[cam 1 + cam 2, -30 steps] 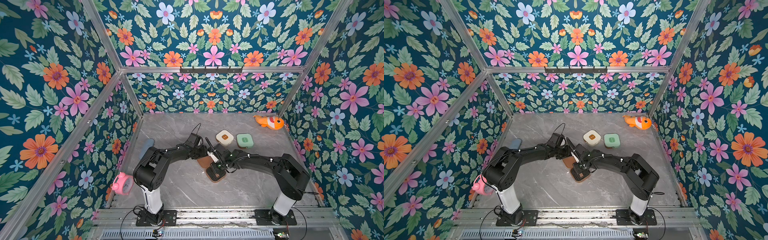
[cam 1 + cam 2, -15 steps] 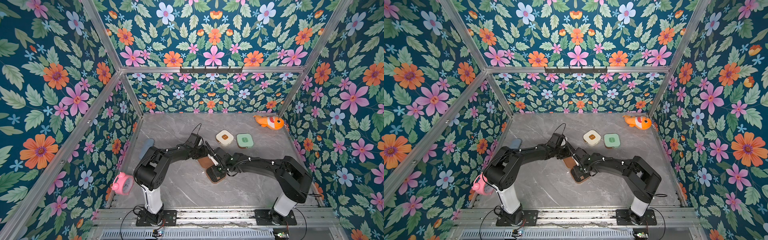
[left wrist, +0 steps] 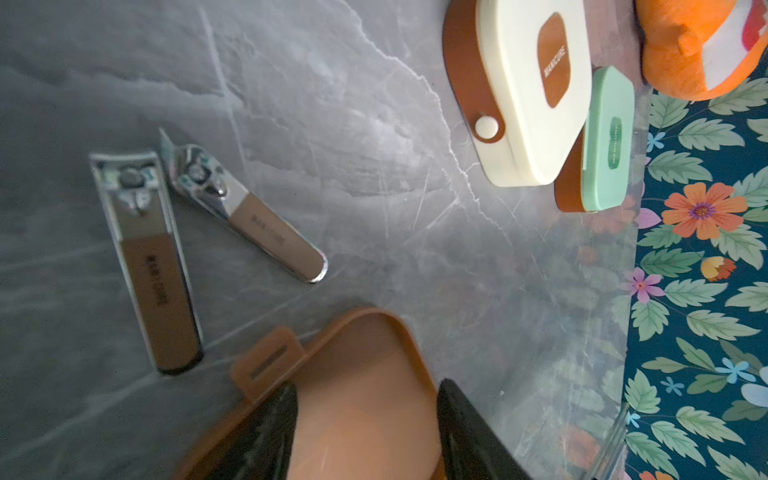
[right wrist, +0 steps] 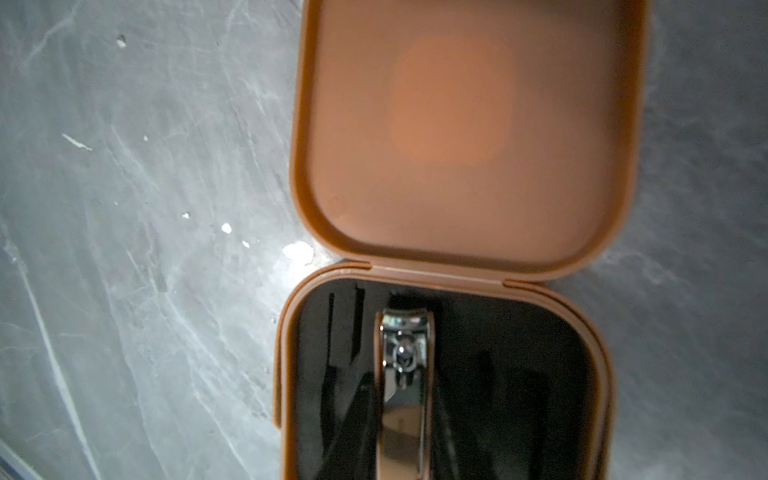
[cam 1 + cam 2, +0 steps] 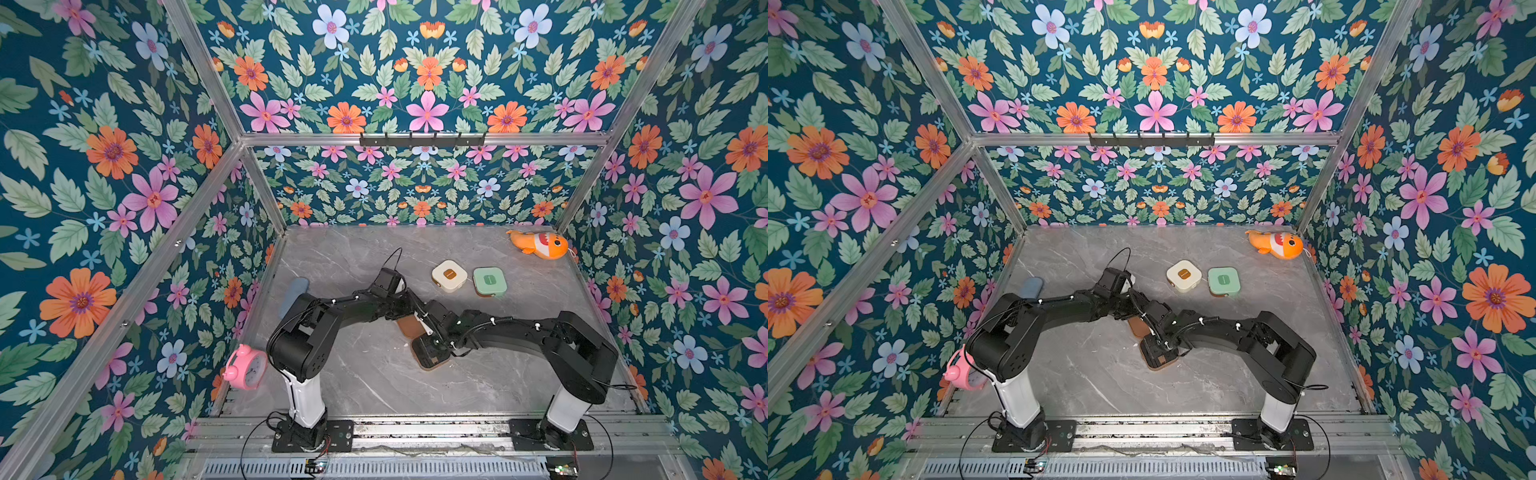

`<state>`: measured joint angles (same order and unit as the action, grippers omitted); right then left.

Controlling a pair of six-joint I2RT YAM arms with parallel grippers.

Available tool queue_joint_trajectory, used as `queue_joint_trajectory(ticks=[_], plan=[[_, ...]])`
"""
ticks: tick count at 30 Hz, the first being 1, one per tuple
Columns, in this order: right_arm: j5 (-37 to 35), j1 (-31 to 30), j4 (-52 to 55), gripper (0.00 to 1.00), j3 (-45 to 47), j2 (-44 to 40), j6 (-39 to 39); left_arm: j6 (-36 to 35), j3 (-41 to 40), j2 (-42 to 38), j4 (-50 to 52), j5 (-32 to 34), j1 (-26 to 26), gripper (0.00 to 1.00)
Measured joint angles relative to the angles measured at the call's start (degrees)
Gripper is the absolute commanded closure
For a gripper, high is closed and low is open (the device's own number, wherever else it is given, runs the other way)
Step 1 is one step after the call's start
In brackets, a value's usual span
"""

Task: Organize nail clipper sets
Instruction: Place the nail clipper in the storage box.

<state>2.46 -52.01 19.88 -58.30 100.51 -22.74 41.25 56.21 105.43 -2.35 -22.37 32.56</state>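
Observation:
The brown case lies open at mid-table, its lid [image 5: 409,328] flat beside its black tray [image 5: 430,356]. My left gripper [image 3: 368,399] stands open over the lid's inner face [image 3: 365,365], one finger [image 3: 266,432] above the lid and the other at its edge. My right gripper [image 4: 405,401] is shut on a small metal nail clipper [image 4: 405,365], held over the tray [image 4: 519,374]. Two more clippers [image 3: 153,266] [image 3: 253,224] lie loose on the table. The cream case [image 5: 449,275] and the mint green case [image 5: 489,281] sit closed side by side farther back.
An orange fish toy [image 5: 539,244] lies in the back right corner. A pink alarm clock [image 5: 246,368] stands against the left wall. A pale blue oblong case [image 5: 295,291] lies by the same wall. Flowered walls close in three sides of the table.
My right arm has shifted slightly over the brown case's tray with the clipper still in its jaws. The left arm has stayed on the lid.

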Motion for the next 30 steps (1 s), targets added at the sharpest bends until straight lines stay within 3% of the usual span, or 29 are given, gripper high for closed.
queue_joint_trajectory(ticks=[21,30], plan=[[-2.4,-0.7,5.3,0.91,-4.0,4.7,-8.3,0.4,-2.8,-1.6,-2.1,0.4,-0.2,0.42],[-2.6,-1.1,5.0,0.79,-4.7,5.8,-9.6,0.3,-2.7,-3.7,1.9,3.1,-0.3,0.41]])
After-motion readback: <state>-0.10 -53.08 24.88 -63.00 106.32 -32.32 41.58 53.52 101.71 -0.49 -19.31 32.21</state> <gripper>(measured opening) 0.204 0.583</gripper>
